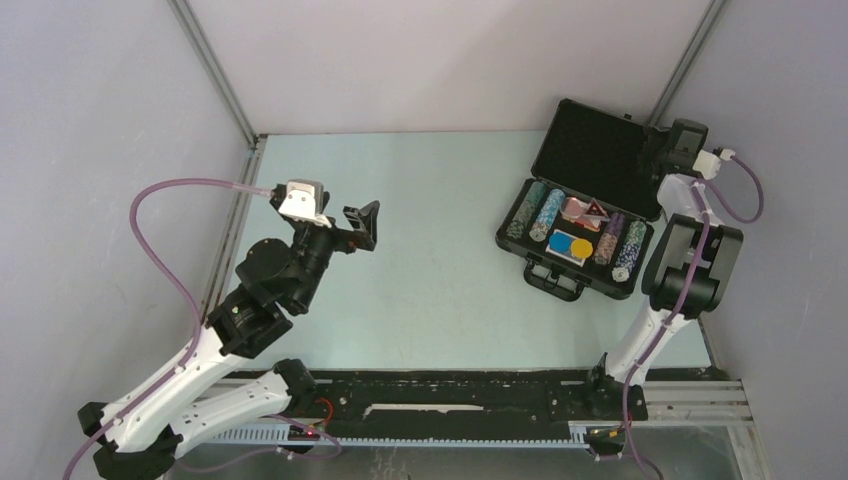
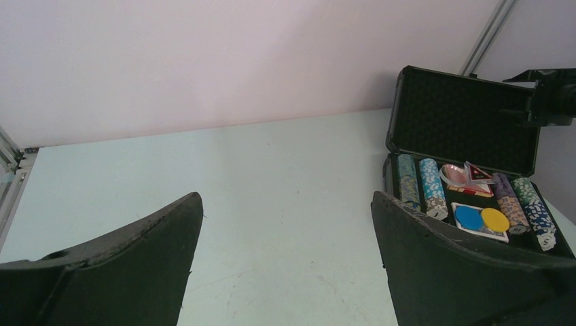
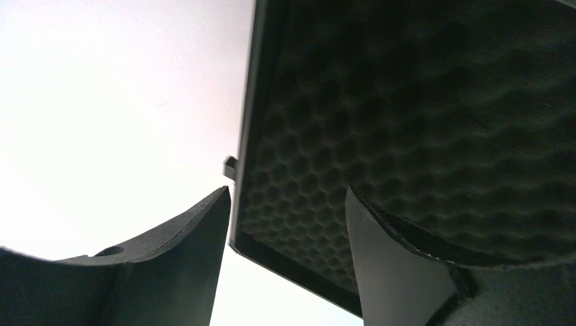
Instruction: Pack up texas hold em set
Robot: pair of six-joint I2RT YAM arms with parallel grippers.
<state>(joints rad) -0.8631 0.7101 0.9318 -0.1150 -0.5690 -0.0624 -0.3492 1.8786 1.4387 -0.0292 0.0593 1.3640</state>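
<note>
Briefcase [image 1: 598, 152] sits open on the right side of the table [image 1: 440, 200], well away from the left arm, lid [image 3: 421, 122] standing up and handle [image 1: 553, 281] facing the near edge. Inside you've got rows of striped poker chips [image 1: 548, 214] on both sides. In the middle there's a red triangle [image 1: 596, 209] toward the back, with a blue disc [image 1: 561, 241] and a yellow disc [image 1: 580, 245] side by side in front of it. Right gripper [image 3: 289, 193] is up at the lid's right edge with one finger on the foam side and one on the outside. Honestly can't tell if it's actually pinching the lid or just straddling it. Left gripper [image 1: 368, 225] hangs over the bare left part of the table, fingers spread wide, holding nothing.
</note>
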